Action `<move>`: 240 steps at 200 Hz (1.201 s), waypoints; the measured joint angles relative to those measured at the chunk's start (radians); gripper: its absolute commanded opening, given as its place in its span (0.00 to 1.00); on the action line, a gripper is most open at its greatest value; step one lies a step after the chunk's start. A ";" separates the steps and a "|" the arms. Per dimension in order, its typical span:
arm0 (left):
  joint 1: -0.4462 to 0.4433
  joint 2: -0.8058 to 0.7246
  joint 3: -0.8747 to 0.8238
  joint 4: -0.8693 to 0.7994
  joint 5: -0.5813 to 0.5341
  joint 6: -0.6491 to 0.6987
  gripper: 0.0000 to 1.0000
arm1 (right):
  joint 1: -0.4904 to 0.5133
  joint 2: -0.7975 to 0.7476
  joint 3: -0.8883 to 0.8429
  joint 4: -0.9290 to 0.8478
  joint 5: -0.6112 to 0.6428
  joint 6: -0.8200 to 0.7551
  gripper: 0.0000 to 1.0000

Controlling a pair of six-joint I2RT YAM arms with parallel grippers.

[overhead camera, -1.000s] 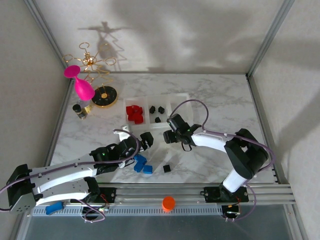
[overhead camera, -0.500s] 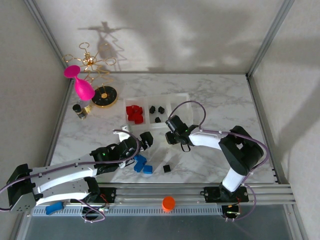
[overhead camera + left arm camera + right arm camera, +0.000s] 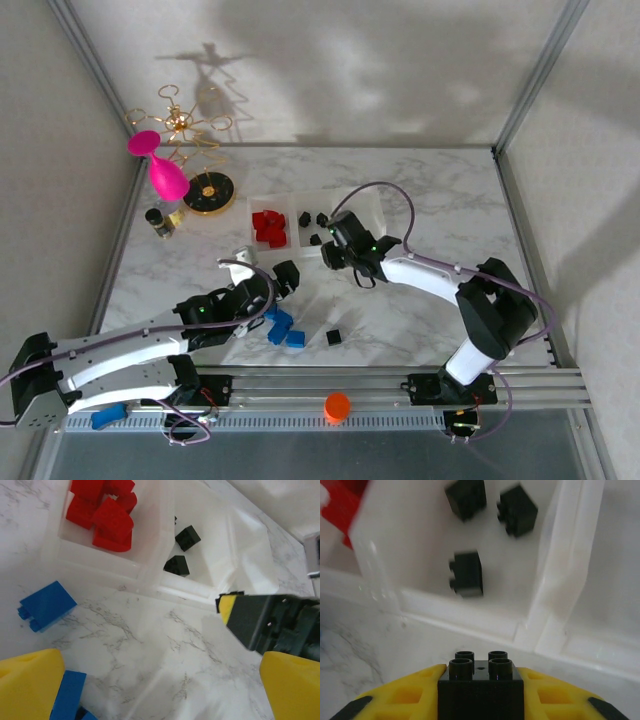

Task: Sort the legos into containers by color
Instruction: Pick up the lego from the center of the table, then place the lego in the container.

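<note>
From above, the right gripper [image 3: 328, 253] sits at the near wall of the bins [image 3: 362, 218], in front of the middle one. The left gripper [image 3: 285, 278] lies near it. Blue bricks [image 3: 282, 326] and a loose black brick [image 3: 335, 338] lie on the table [image 3: 430, 190] on the near side of both sets of jaws. An orange cap [image 3: 337, 406] rests at the near edge, and a pink glass [image 3: 160, 172] and a round stand base [image 3: 210, 192] stand well beyond the left jaws. In the left wrist camera the left jaws are spread over bare marble. One blue brick lies just beside the left finger [image 3: 25, 685] and another ahead of it. Beyond, red bricks [image 3: 102, 510] are heaped in one bin, with the right gripper ahead on the right. In the right wrist camera the jaws pinch a held black brick [image 3: 485, 676]. Just ahead, the middle bin holds three black bricks [image 3: 466, 574].
</note>
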 measured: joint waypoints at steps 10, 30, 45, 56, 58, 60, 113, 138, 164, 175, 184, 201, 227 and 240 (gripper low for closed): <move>0.005 -0.009 0.002 -0.010 -0.009 0.009 1.00 | 0.000 0.021 0.044 0.000 0.008 -0.001 0.29; 0.025 -0.019 0.019 -0.026 -0.018 0.026 1.00 | 0.000 0.093 0.138 0.002 0.021 -0.001 0.28; 0.045 -0.020 0.036 -0.030 -0.023 0.042 0.99 | 0.000 0.154 0.197 0.003 0.039 -0.001 0.28; 0.062 -0.021 0.047 -0.029 -0.023 0.051 1.00 | -0.002 0.194 0.230 0.005 0.047 -0.001 0.28; 0.066 -0.021 0.048 -0.029 -0.023 0.054 1.00 | -0.002 0.201 0.235 0.004 0.048 -0.001 0.28; 0.069 -0.021 0.050 -0.029 -0.023 0.056 1.00 | -0.003 0.207 0.240 0.005 0.050 -0.001 0.28; 0.136 -0.021 0.056 -0.029 -0.008 0.111 1.00 | -0.027 0.344 0.373 -0.003 0.097 -0.002 0.39; 0.145 -0.012 0.068 -0.029 -0.002 0.134 1.00 | -0.041 0.380 0.420 -0.011 0.108 -0.006 0.49; 0.152 -0.010 0.072 -0.029 0.005 0.152 1.00 | -0.045 0.403 0.458 -0.016 0.115 -0.012 0.57; 0.155 -0.010 0.073 -0.029 0.009 0.156 1.00 | -0.044 0.403 0.461 -0.020 0.115 -0.017 0.58; 0.157 -0.010 0.073 -0.029 0.013 0.161 0.99 | -0.044 0.403 0.463 -0.021 0.114 -0.018 0.59; 0.157 -0.010 0.076 -0.029 0.023 0.167 1.00 | -0.044 0.399 0.463 -0.028 0.111 -0.020 0.61; 0.157 -0.010 0.091 -0.037 0.036 0.169 1.00 | -0.044 0.359 0.435 -0.036 0.090 -0.021 0.64; 0.157 -0.010 0.094 -0.040 0.049 0.169 0.99 | -0.043 0.321 0.409 -0.043 0.083 -0.021 0.65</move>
